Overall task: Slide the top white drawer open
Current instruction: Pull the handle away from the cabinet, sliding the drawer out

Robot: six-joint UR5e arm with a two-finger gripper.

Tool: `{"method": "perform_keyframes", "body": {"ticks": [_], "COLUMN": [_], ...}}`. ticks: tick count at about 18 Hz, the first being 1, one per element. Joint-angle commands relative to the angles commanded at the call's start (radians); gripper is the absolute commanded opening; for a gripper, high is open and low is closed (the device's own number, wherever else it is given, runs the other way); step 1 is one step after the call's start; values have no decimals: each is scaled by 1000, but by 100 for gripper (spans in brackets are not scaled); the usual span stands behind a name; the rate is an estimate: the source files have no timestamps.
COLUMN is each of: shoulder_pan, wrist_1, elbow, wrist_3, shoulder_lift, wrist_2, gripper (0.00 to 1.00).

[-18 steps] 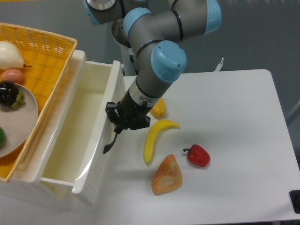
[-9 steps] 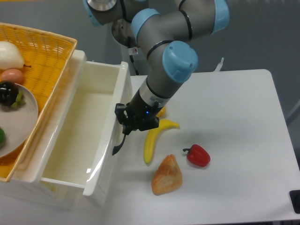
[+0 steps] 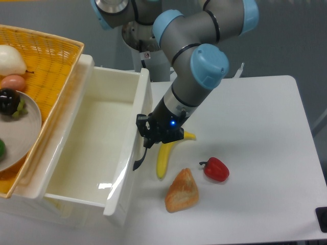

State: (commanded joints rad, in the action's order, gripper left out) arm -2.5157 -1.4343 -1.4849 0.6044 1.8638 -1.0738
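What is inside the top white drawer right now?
The top white drawer shows only a bare, glossy white floor and walls with light glare; no items are visible. Its back-left edge runs under the yellow wicker basket, so that strip is covered. The end effector is at the drawer's front rim.

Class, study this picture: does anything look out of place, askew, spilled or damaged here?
Nothing looks spilled or damaged. The top white drawer stands far open, with the gripper at its front rim. The banana, red pepper and bread lie loose on the table, the banana close to the drawer front.
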Motion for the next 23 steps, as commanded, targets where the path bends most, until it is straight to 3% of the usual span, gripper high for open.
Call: {"method": "perform_keyframes", "body": {"ticks": [21,23], "shoulder_pan": [-48,-48], "wrist_1": [3,3], "elbow": [11,11], "wrist_3": [15,15], "shoulder_lift": [14,14], "wrist_2": [26,28], "gripper": [10,16]}}
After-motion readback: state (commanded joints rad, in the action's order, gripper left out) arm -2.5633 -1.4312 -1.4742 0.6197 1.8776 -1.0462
